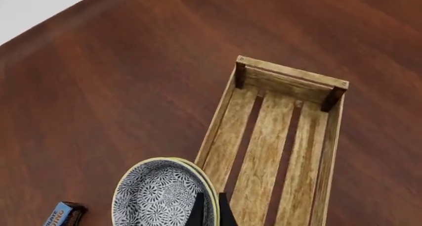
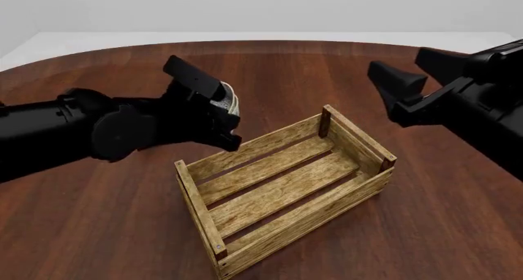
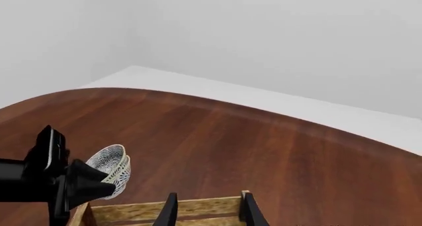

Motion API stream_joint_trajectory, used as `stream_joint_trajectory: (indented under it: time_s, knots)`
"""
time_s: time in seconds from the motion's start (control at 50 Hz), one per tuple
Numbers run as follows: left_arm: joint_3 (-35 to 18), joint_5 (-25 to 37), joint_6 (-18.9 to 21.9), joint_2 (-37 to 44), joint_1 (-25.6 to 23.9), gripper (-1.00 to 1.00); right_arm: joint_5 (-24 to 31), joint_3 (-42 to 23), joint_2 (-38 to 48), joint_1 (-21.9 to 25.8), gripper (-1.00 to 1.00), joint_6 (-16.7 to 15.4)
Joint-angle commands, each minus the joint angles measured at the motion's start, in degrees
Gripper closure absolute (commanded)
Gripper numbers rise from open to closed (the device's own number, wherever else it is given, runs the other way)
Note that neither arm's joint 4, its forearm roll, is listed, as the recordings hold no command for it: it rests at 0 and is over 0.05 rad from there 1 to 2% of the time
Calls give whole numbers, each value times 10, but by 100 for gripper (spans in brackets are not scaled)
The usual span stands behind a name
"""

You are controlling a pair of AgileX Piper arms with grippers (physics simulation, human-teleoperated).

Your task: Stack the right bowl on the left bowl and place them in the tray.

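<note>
Left jaws [image 1: 209, 211] are clamped on the rim of the stacked bowls [image 1: 161, 196], held tilted above the bench [image 2: 73, 225] just off the tray [image 2: 282, 191] at its ten o'clock corner. Right jaws [image 3: 207, 208] hang wide and empty over the tray's far end. I judge the tray's long axis runs from seven to two o'clock, so my left arm carries the stack toward four o'clock.
</note>
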Motion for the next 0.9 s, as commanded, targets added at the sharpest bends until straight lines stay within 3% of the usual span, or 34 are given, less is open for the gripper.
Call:
stream_joint_trajectory:
  time_s: [0.02, 0.9]
  knots:
    - [-36, 0, 8, 32, -37, 100, -1, -2, 3, -15, -100, 2]
    - [-102, -10, 21, 148, -118, 100, 1, -4, 1, -42, -100, 9]
